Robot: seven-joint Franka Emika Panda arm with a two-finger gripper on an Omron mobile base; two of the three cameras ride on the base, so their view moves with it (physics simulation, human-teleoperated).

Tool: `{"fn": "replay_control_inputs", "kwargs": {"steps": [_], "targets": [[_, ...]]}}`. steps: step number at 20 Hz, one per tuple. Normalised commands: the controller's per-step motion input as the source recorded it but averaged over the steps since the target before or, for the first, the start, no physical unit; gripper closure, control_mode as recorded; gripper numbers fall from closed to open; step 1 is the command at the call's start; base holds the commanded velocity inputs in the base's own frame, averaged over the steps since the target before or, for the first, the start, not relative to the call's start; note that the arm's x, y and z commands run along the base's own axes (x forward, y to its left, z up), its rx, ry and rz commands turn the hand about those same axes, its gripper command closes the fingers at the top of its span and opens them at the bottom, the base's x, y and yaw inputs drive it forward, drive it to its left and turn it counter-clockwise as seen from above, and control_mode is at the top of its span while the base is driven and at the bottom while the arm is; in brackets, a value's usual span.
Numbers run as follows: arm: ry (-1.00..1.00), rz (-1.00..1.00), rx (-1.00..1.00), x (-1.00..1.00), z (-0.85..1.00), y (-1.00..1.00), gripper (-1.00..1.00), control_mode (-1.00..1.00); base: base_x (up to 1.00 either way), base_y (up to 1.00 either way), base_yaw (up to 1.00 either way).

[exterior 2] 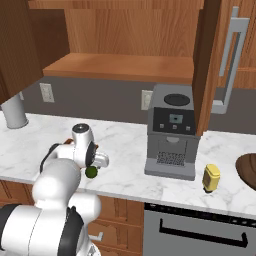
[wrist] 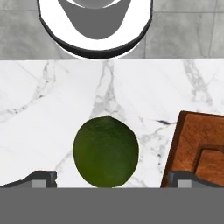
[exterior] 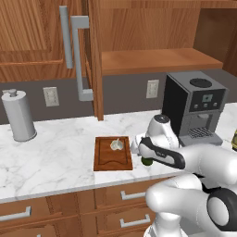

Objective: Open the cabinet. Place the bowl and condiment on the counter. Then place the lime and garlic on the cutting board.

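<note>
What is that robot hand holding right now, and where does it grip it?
Nothing. The gripper is open, its fingertips on either side of the lime on the counter.

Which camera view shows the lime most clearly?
The hand view: the lime appears large and whole on the counter, between the open gripper's fingertips. In both base views it is a small green spot partly hidden by the arm.
</note>
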Motion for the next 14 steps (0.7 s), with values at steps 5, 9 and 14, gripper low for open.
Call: {"fn": "replay_control_inputs", "kwargs": {"steps": [5,9,14], "targets": [[0.00,0.00,0.00,-0.05,-0.19,0.00,-1.00,-1.00,0.00,0.00,0.00],[0.00,0.00,0.00,-0.18,-0.11,0.00,-1.00,-1.00,0.00,0.00,0.00],[0.00,0.00,0.00,-0.20,-0.11,0.00,-1.00,-1.00,0.00,0.00,0.00]]}}
